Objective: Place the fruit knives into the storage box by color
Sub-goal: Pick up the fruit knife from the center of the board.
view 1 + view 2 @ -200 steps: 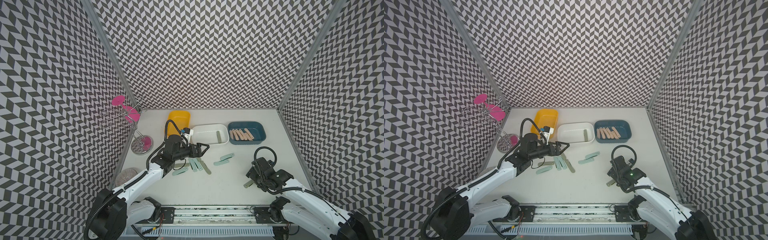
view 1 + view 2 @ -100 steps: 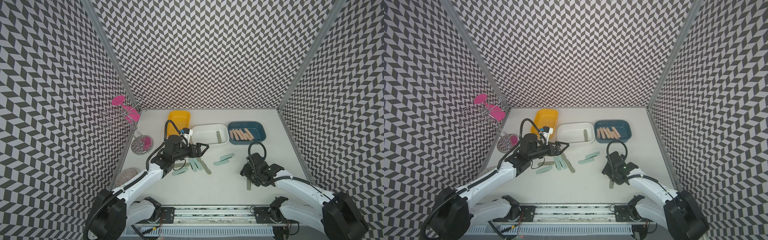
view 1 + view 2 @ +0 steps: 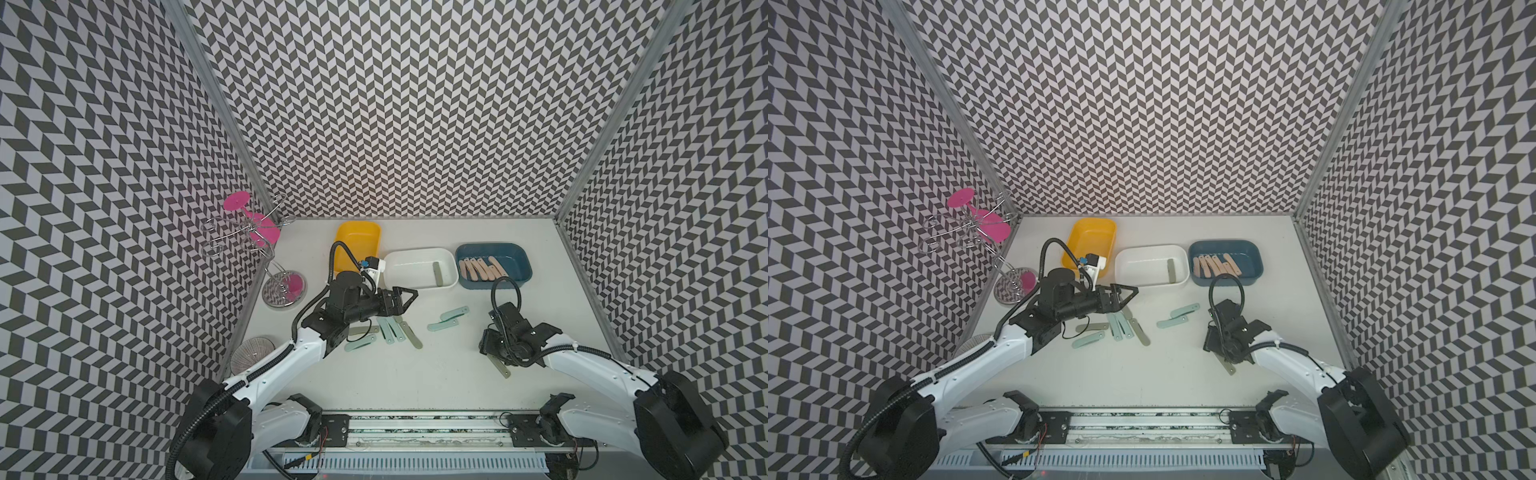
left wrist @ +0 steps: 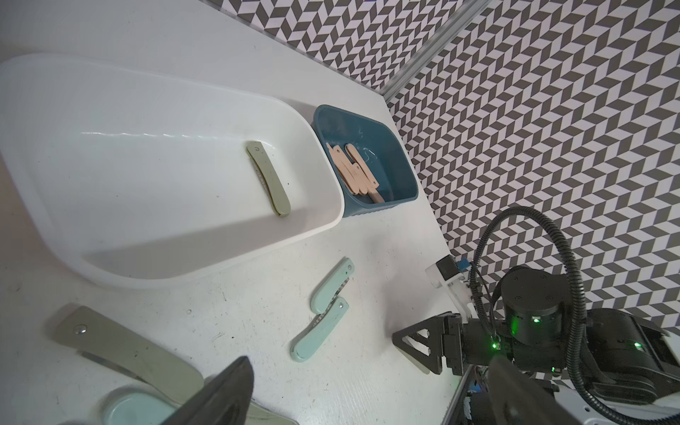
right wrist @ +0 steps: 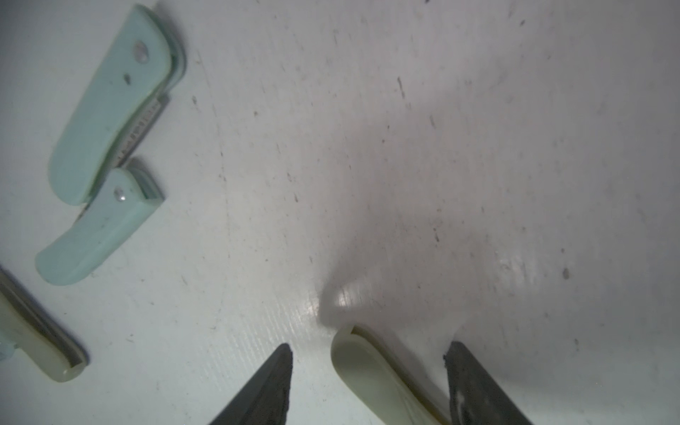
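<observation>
Both top views show three boxes in a row at the back centre of the counter [image 3: 415, 382]: a yellow box [image 3: 358, 225], a white box [image 3: 415, 252] with one sage knife [image 3: 436, 274] in it, and a blue box [image 3: 490, 246] holding the peach knives [image 3: 482, 268]. The left gripper [image 3: 409, 301] hangs just in front of the white box with its jaws wide apart and nothing between them. Below it in the frame lies a cluster of mint and sage knives [image 3: 387, 332]. A mint pair [image 3: 442, 325] lies right of centre. Lower right of centre, the right gripper [image 3: 1221, 351] points down onto a lone sage knife [image 3: 1228, 366]. A wire rack [image 3: 249, 232] stands at the left edge.

The left wrist view shows the left gripper's two dark fingers [image 4: 228, 397] spread far apart over the counter. The white box, the blue box and the mint pair lie beyond them.

In the right wrist view, the right gripper [image 5: 368, 353] has its jaws apart on either side of the lone sage knife's rounded end. A clear gap shows on one side. The knife lies flat on the counter, and the mint pair is well off to one side.
</observation>
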Motion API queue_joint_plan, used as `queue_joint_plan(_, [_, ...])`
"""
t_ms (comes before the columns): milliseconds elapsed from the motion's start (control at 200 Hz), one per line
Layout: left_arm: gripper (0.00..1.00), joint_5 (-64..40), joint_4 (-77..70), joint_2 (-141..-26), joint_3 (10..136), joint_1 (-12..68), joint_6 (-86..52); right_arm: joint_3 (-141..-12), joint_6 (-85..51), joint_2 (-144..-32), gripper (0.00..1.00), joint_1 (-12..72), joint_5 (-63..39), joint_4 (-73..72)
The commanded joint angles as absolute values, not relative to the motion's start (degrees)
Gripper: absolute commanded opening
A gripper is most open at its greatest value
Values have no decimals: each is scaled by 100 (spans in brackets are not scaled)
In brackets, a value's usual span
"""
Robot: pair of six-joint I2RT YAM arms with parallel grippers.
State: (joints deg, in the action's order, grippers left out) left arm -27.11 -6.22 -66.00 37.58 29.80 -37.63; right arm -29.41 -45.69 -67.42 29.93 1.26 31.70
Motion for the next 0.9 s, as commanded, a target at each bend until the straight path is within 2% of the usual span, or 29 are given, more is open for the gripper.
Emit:
queue_joint_plan(0, [100, -2710, -852, -6607, 3689, 3029, -3837, -2821, -4342, -6793, 64, 3121, 243, 3317])
queue_joint_plan(311, [100, -2725, -888, -6583, 3650, 3040, -3846, -2813, -4519, -7210, 62, 3797, 571, 3427])
queue_joint_plan(496, [100, -2742, -875, -6550, 3647, 3033, -3835, -2739, -4638, -7323, 57, 4084, 727, 3473])
queue_joint_plan(706, [100, -2754, -888, -6524, 3630, 3037, -3856, -2645, -4713, -7321, 48, 4190, 822, 3439])
queue_joint_plan(846, [100, -2760, -901, -6497, 3621, 3045, -3859, -2635, -4742, -7276, 33, 4201, 853, 3402])
queue_joint_plan(891, [100, -2760, -897, -6485, 3621, 3041, -3862, -2622, -4746, -7260, 31, 4201, 856, 3395])
